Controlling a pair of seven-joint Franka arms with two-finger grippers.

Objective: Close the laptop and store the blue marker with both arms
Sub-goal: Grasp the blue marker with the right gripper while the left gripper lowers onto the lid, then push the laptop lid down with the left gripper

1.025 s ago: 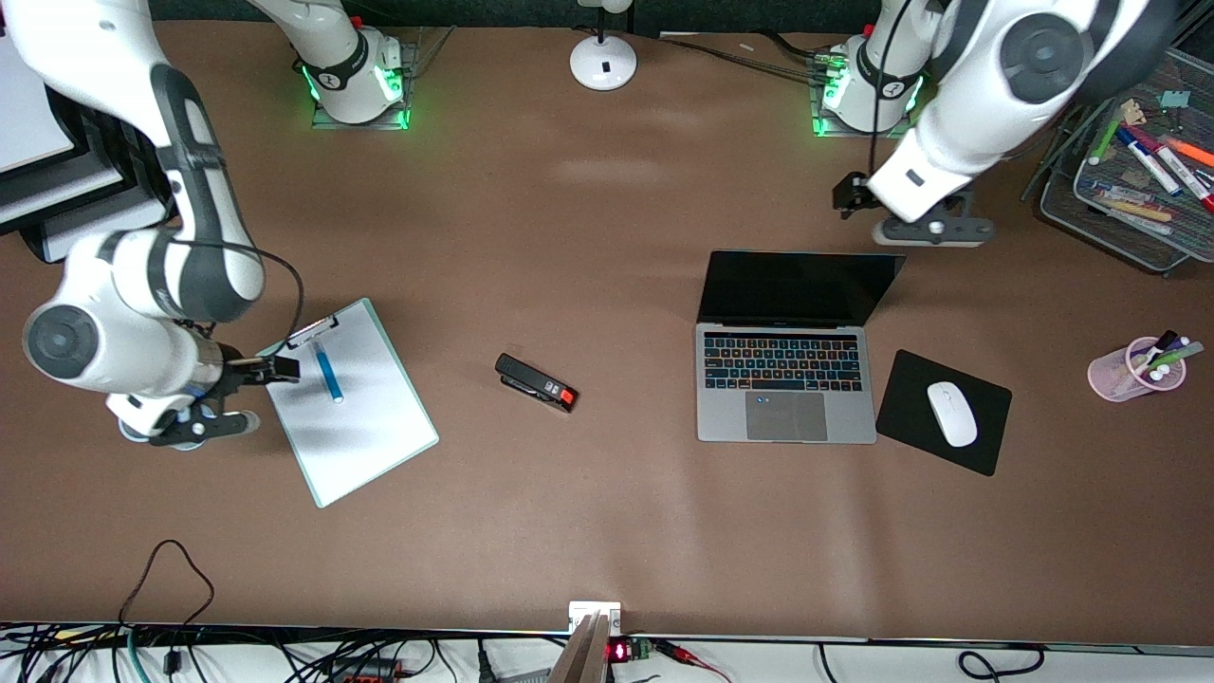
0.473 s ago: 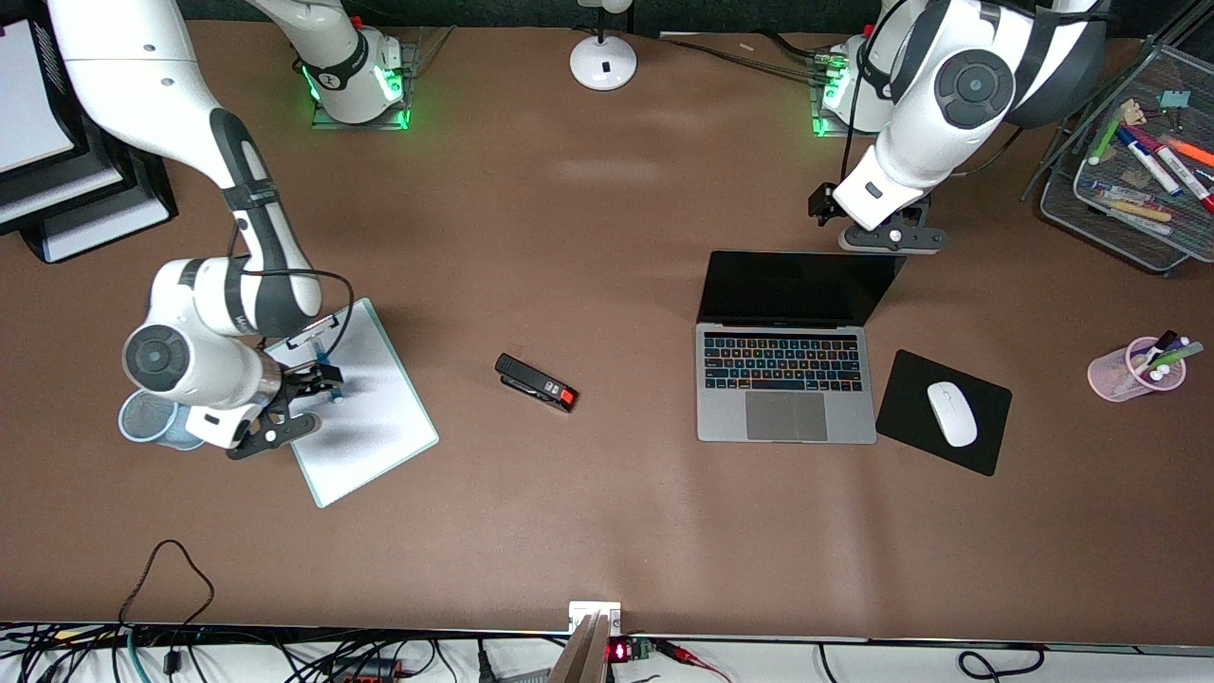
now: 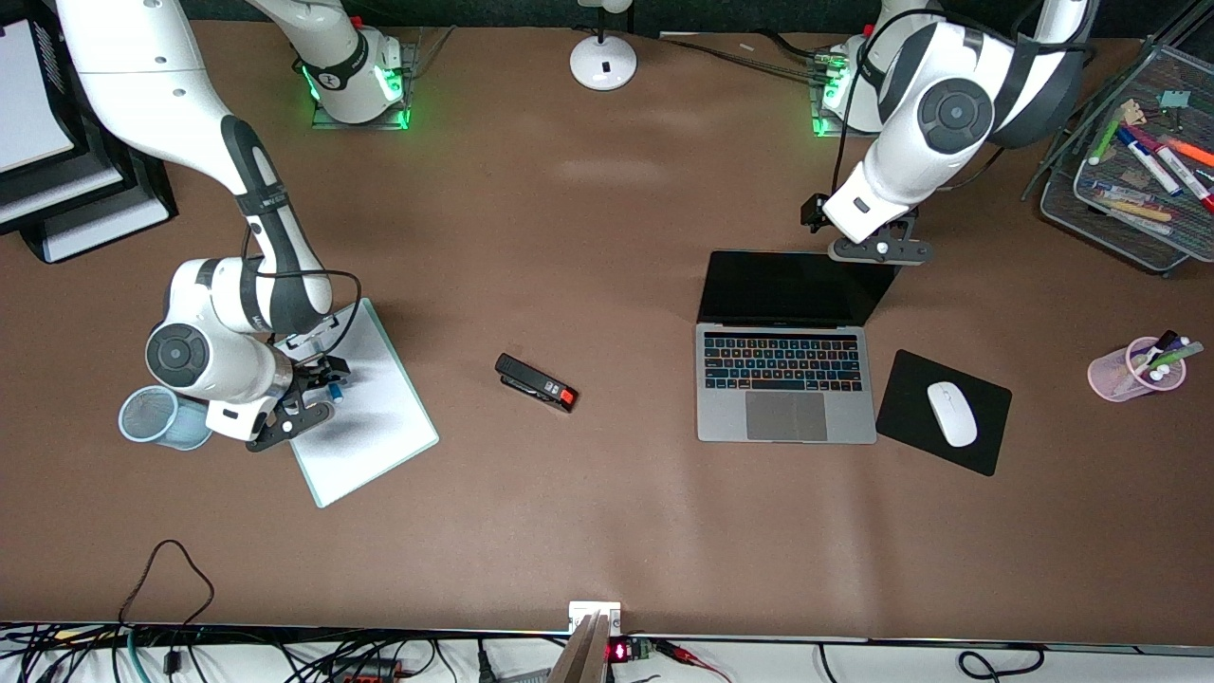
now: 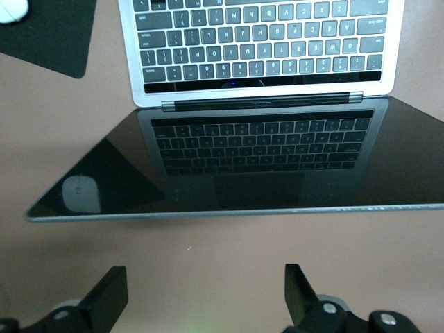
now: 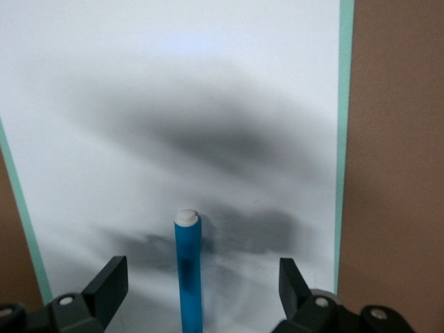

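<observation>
right hand (image 3: 318, 389) sits low over the clipboard (image 3: 375, 436) at the right arm's end of the worktop (image 3: 607, 531), fingers spread wide, nothing gripped. in the right wrist view the blue marker (image 5: 188, 274) lies flat on the white sheet between the two fingers (image 5: 104, 284), whitish cap end pointing away from the hand, no contact visible. a blue mesh cup (image 3: 152, 417) stands just beside this hand, off the clipboard edge. a black stapler (image 3: 536, 382) lies on the worktop well apart, between the two work areas.

left hand (image 3: 877, 249) hovers over the top edge of the laptop (image 3: 785, 379) lid, fingers released and wide. the left wrist view shows the black screen (image 4: 236, 159) tilted back just ahead of the fingers (image 4: 104, 298), keyboard past it; laptop is open, not touched as far as i can tell. mouse pad (image 3: 944, 413) with a white mouse (image 3: 951, 414) lies just beside the laptop.

step in hand, my read: both arms are at pre-contact, reach-in stage. next: right hand needs to drop and clench on the marker barrel, then carry it to a holder, probably the mesh cup. left hand needs to catch the lid edge and push it down toward the keys. risk: marker may roll on the smooth sheet.
</observation>
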